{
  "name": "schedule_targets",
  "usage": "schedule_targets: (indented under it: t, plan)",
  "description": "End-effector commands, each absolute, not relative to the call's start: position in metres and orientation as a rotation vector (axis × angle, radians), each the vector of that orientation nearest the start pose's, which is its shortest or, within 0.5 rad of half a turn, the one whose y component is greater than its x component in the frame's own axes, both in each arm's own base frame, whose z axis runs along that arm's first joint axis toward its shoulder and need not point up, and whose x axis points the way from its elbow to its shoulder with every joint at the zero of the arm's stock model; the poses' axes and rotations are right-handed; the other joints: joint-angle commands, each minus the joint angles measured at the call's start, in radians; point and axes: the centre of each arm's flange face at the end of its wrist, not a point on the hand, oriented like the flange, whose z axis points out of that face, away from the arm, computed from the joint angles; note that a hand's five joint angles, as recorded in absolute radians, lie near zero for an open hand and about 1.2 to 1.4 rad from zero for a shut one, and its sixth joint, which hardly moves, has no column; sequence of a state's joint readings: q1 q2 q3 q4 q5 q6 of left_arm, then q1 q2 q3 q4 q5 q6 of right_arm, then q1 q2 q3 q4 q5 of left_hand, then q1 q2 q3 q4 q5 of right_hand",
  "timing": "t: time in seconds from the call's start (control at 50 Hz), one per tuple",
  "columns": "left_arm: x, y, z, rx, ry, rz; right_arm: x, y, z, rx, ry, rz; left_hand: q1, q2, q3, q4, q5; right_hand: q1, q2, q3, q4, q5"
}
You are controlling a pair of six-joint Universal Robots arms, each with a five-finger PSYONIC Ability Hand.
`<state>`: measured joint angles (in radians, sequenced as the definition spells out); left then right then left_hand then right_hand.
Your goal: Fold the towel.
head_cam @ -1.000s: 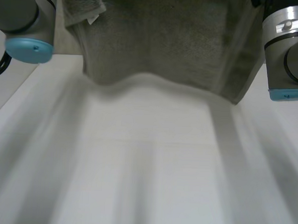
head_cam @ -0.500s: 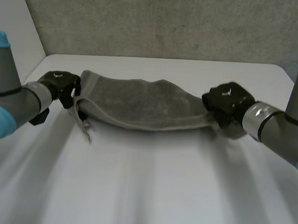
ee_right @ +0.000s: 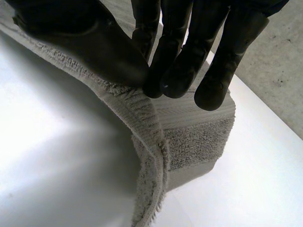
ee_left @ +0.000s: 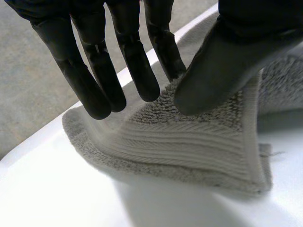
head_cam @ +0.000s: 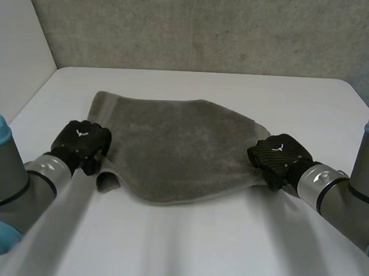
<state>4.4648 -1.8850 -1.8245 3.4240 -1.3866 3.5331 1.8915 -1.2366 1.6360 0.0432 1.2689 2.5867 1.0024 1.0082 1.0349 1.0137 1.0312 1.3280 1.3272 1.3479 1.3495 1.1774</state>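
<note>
step, we judge: laying out the towel | left hand and right hand each pinch a towel end | next: we flatten, release

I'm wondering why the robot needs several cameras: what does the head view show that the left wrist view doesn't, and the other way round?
The head view takes in the whole scene: the grey towel lying on the white table, the left hand at one end and the right hand at the other. The left wrist view goes close: the thumb on a ribbed towel corner, straight fingers on its far side. Both show the left hand holding the towel on the table.
</note>
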Motion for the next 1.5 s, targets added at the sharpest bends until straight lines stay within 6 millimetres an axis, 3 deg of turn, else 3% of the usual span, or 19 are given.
schedule_targets:
  t: [0.02,0.28,0.36,0.5,0.54,0.62,0.74,0.9,1.02,1.04,1.08,1.1,1.14,1.22,1.32,1.36,1.38,1.4,1.5]
  plan:
    - [-0.226,-0.263,0.151,1.106,2.275,-1.867,0.251,-0.251,0.184,-1.287,2.181,-1.622,-0.559,-0.565,-0.592,-0.571,-0.763,0.068,0.069,0.048,0.047,0.044]
    - [-0.235,-0.229,0.142,1.228,2.305,-1.827,0.251,-0.251,0.180,-1.287,2.178,-1.628,-0.686,-0.692,-0.719,-0.697,-0.889,0.068,0.069,0.048,0.047,0.044]
    - [-0.235,-0.228,0.138,1.231,2.313,-1.815,0.251,-0.251,0.180,-1.287,2.179,-1.626,-0.689,-0.695,-0.722,-0.700,-0.892,0.068,0.069,0.048,0.047,0.044]
    - [-0.236,-0.249,0.134,1.176,2.249,-1.882,0.250,-0.251,0.179,-1.285,2.179,-1.634,-0.657,-0.663,-0.689,-0.668,-0.860,0.068,0.069,0.048,0.047,0.044]
    - [-0.235,-0.267,0.131,1.129,2.200,-1.930,0.249,-0.252,0.180,-1.280,2.186,-1.643,-0.619,-0.625,-0.651,-0.630,-0.822,0.068,0.069,0.048,0.047,0.044]
    - [-0.232,-0.282,0.126,1.077,2.176,-1.938,0.243,-0.258,0.182,-1.255,2.209,-1.663,-0.569,-0.575,-0.601,-0.580,-0.772,0.068,0.069,0.048,0.047,0.044]
    - [-0.207,-0.305,0.129,0.877,2.145,-1.875,0.228,-0.271,0.193,-1.194,2.263,-1.757,-0.452,-0.458,-0.484,-0.463,-0.655,0.068,0.069,0.048,0.047,0.044]
    - [-0.192,-0.315,0.157,0.751,2.056,-1.925,0.218,-0.278,0.208,-1.142,2.302,-1.857,-0.249,-0.255,-0.282,-0.261,-0.453,0.068,0.069,0.048,0.047,0.044]
    - [-0.188,-0.315,0.184,0.714,1.980,-1.993,0.214,-0.277,0.230,-1.096,2.259,-1.955,0.372,0.366,0.340,0.361,0.169,0.068,0.069,0.048,0.047,0.044]
    - [-0.188,-0.315,0.184,0.714,1.979,-1.994,0.214,-0.277,0.230,-1.096,2.259,-1.955,0.374,0.368,0.341,0.362,0.170,0.068,0.069,0.048,0.047,0.044]
    - [-0.188,-0.311,0.205,0.696,1.921,-2.049,0.215,-0.276,0.245,-1.059,2.219,-2.006,0.394,0.388,0.361,0.383,0.191,0.068,0.069,0.048,0.047,0.044]
    - [-0.188,-0.311,0.205,0.696,1.921,-2.049,0.215,-0.276,0.245,-1.059,2.219,-2.006,0.394,0.388,0.361,0.383,0.191,0.068,0.069,0.048,0.047,0.044]
    - [-0.190,-0.305,0.230,0.673,1.852,-2.123,0.214,-0.274,0.261,-1.026,2.179,-2.061,0.394,0.388,0.361,0.383,0.191,0.068,0.069,0.048,0.047,0.044]
    - [-0.191,-0.296,0.252,0.655,1.783,-2.190,0.215,-0.271,0.273,-0.992,2.138,-2.087,0.394,0.388,0.361,0.383,0.191,0.068,0.069,0.048,0.047,0.044]
    - [-0.197,-0.280,0.257,0.689,1.770,-2.220,0.217,-0.254,0.263,-1.045,2.199,-1.905,0.394,0.388,0.361,0.383,0.191,0.068,0.069,0.048,0.047,0.044]
    - [-0.198,-0.276,0.244,0.721,1.800,-2.195,0.220,-0.242,0.247,-1.091,2.210,-1.770,0.394,0.388,0.361,0.383,0.191,-0.678,-0.677,-0.698,-0.699,-0.702]
    - [-0.198,-0.276,0.244,0.721,1.800,-2.195,0.220,-0.242,0.247,-1.092,2.210,-1.769,0.394,0.388,0.361,0.383,0.191,-0.682,-0.681,-0.702,-0.704,-0.706]
    - [-0.198,-0.274,0.238,0.732,1.820,-2.180,0.220,-0.238,0.236,-1.106,2.195,-1.720,0.394,0.388,0.361,0.383,0.191,-1.034,-1.033,-1.054,-1.055,-1.058]
    - [-0.195,-0.280,0.220,0.743,1.882,-2.120,0.225,-0.222,0.209,-1.150,2.110,-1.637,0.394,0.388,0.361,0.383,0.191,-1.064,-1.063,-1.084,-1.085,-1.088]
